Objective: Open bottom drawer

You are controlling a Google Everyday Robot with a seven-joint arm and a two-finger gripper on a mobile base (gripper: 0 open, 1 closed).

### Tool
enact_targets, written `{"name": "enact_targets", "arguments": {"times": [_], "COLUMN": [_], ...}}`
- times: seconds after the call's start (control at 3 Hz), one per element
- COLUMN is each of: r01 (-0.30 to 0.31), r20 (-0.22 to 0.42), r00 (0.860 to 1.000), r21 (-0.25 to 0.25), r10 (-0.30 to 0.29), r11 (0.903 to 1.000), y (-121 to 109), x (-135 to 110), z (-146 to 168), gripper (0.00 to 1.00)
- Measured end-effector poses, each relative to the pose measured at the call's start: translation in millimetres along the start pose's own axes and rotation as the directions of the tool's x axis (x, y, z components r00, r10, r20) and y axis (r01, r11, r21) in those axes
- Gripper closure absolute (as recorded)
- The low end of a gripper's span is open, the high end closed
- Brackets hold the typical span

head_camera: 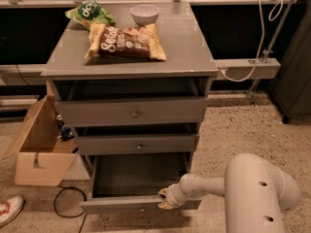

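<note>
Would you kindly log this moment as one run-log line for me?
bottom drawer: pulled out, interior showing | claw: at its front panel's top edge, right of centre | task: looks done

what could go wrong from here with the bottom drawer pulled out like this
The bottom drawer looks well extended, so pulling further might bring it off its runners. The gripper is at the front panel's top edge, right of centre, so an uneven pull could skew or jam the drawer. The black cable loops on the floor by the drawer's left corner and might snag.
</note>
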State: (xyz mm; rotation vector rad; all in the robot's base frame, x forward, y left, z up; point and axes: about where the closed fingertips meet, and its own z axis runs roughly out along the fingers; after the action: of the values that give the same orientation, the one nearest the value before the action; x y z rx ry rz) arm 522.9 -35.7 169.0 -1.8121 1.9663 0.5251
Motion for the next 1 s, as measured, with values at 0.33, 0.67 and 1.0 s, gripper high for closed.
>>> {"name": "enact_targets", "arguments": {"times": [0.33, 0.67, 1.0], "r01": [-0.004, -0.01, -0.01], "r20": [0.009, 0.023, 0.023], "r00": [1.0, 1.0, 1.0], "r21": [-0.003, -0.008, -0.008], "r10": [0.004, 0.011, 0.011], "r11": [1.0, 0.9999, 0.9999], "y": [1.1, 3.2, 3.2], "x": [-0.6, -0.7, -0.7], "z": [-0.9, -1.4, -1.4], "gripper": [1.0, 1.0, 0.81]}}
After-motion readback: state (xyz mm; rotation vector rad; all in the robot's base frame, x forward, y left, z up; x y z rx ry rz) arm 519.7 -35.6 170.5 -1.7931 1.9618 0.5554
